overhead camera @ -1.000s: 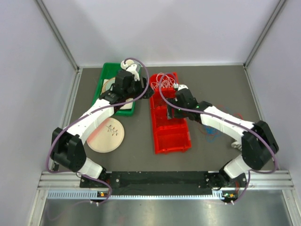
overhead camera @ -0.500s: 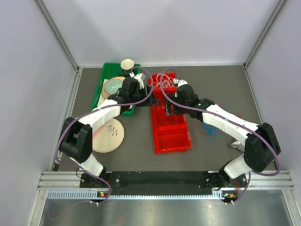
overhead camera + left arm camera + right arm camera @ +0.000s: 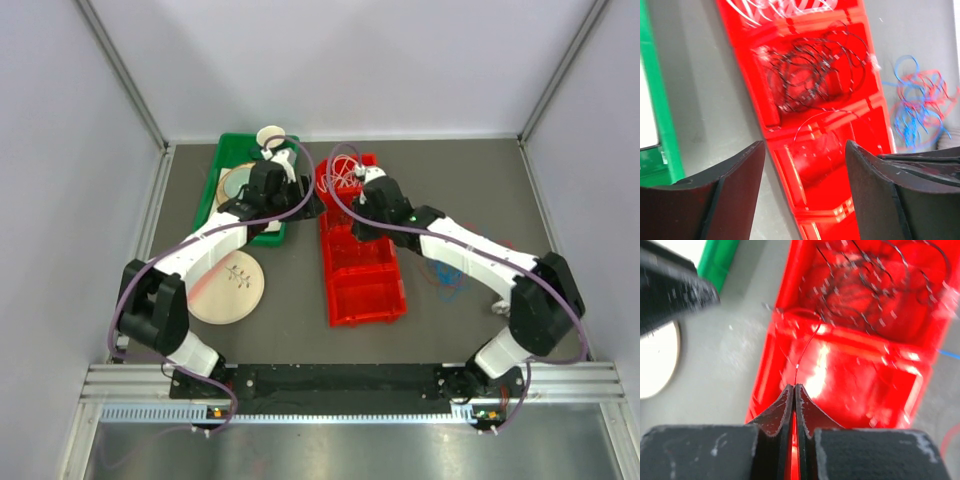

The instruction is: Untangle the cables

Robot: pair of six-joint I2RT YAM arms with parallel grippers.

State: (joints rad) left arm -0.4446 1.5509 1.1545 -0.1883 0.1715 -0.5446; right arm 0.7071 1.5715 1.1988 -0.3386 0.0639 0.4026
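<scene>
Your right claw is clenched, its two dark, matte fingers pressed flat together. A single strand, hair-thin and dark red, rises from between their tips and curls into a small loop over a divider wall of the red tray. It looks pinched there.

Your left claw is released. Its broad, curved fingers stand well apart at the bottom of the left wrist view, with nothing between them.

The tray is glossy moulded plastic, long and split into square compartments. In the left wrist view, black cables lie in one compartment as a loose, springy tangle of overlapping rings. White cables fill the compartment at the top of the frame. Blue and red cables sit in a scribbled heap at right on the grey, matte bench, apart from the tray.
</scene>
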